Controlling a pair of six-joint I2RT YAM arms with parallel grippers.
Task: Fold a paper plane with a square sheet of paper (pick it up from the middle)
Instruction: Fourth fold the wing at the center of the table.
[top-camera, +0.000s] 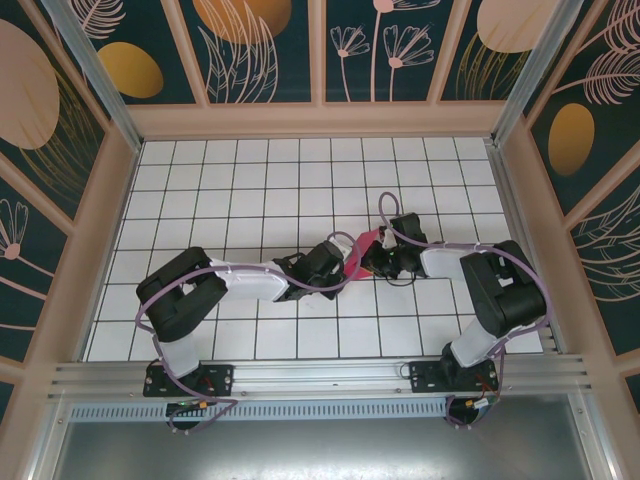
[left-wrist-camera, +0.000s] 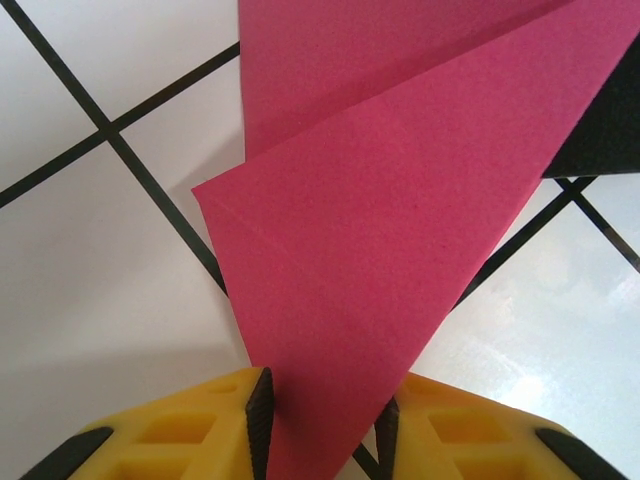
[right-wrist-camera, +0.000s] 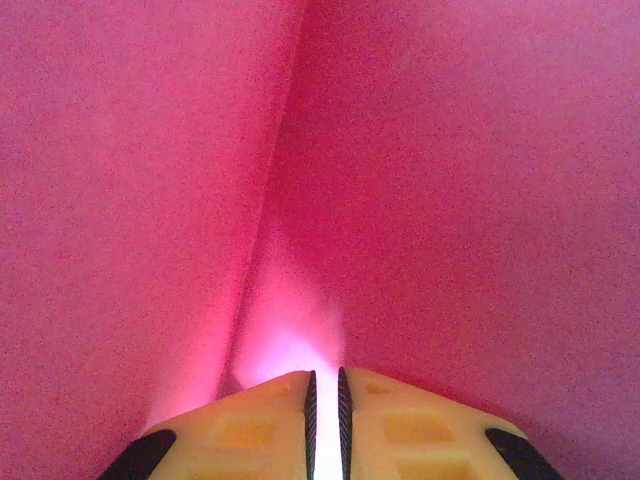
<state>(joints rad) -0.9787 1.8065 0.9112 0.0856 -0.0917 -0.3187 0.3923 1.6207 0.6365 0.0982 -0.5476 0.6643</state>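
Paper (left-wrist-camera: 380, 230): matt, finely grained, sharply creased. Table (left-wrist-camera: 90, 300): smooth white surface, slight gloss, black grid lines. Left fingers (left-wrist-camera: 180, 435): moulded yellow plastic; black pads (left-wrist-camera: 260, 430), matt. Front rail (top-camera: 320, 375): brushed metal.

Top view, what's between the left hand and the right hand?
In the top view, the folded pink paper sits between the left hand and the right hand, which meet it from either side above the gridded table.

From above, the pink paper (top-camera: 361, 246) is mostly hidden between the left hand (top-camera: 338, 264) and the right hand (top-camera: 376, 259), while the right wrist view blurs it and crops every edge.
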